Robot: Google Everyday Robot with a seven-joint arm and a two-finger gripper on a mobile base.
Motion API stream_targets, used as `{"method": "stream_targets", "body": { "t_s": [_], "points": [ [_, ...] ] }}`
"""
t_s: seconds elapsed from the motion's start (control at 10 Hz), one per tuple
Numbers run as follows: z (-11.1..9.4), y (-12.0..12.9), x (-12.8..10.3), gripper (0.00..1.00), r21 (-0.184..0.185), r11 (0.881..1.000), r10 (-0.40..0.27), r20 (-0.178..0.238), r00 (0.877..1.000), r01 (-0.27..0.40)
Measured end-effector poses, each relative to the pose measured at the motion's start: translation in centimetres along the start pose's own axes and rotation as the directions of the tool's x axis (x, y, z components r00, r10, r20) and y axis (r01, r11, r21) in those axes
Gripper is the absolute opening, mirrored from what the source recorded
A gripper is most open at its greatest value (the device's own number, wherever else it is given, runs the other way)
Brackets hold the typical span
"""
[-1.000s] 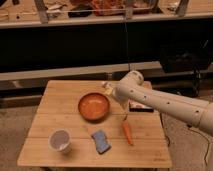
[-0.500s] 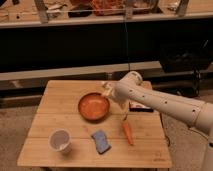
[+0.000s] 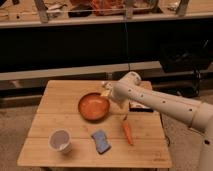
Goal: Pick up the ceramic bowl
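The ceramic bowl [image 3: 93, 106] is round, shallow and orange-brown. It sits on the wooden table [image 3: 55, 105] a little behind the middle. My white arm reaches in from the right. Its gripper [image 3: 107, 93] is at the bowl's far right rim in the image. I cannot tell how high above the table it is, or whether it touches the bowl.
A small white cup [image 3: 60, 141] stands at the front left. A blue sponge [image 3: 101, 141] lies at the front middle, and an orange carrot [image 3: 127, 132] lies right of it. A dark flat object [image 3: 141, 106] lies under the arm. A long dark shelf runs behind the table.
The arm has barely shifted and the gripper stays at the bowl's right rim. The bowl and the other things have not moved.
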Motion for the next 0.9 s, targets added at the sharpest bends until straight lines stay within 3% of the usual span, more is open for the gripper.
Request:
{"method": "stream_targets", "body": {
  "t_s": [0.9],
  "points": [
    [3.1,-0.5,0.1,0.80,-0.009,0.994,-0.106,0.041,0.994,0.106]
  ]
}}
